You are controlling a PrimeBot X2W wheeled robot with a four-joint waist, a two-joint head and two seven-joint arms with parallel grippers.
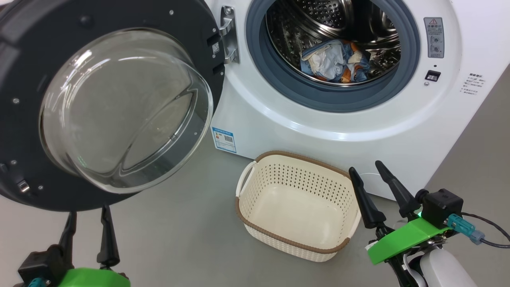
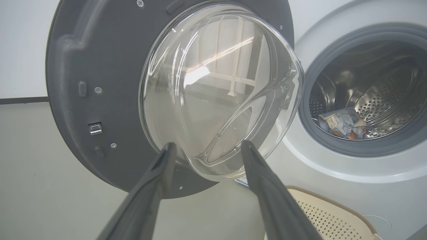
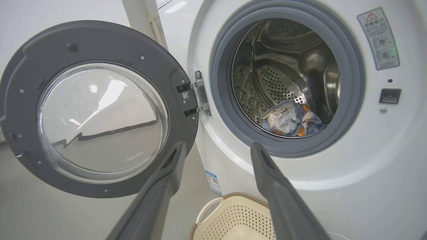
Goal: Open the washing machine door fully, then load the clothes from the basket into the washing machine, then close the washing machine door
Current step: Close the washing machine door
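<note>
The washing machine [image 1: 358, 131] [image 3: 367, 186] stands with its door [image 1: 24, 119] [image 2: 83, 60] [image 3: 26, 66] swung wide open to the left, glass bowl facing me. The clothes [image 1: 334, 61] [image 2: 340, 123] [image 3: 293, 120], blue, cream and orange, lie inside the steel drum. The basket [image 1: 255, 195] [image 3: 213, 213] [image 2: 333, 210] sits on the floor in front of the machine with nothing in it. My left gripper [image 1: 87, 213] [image 2: 205, 146] is open just below the door's lower edge, holding nothing. My right gripper [image 1: 368, 167] [image 3: 217, 146] is open beside the basket's right rim, holding nothing.
Grey floor [image 1: 179, 231] spreads around the basket and under the door. A blue label [image 1: 224, 139] sits on the machine's lower front, a warning sticker [image 1: 433, 36] and the latch slot [image 1: 432, 75] to the right of the opening. The hinge [image 1: 228, 34] joins door and machine.
</note>
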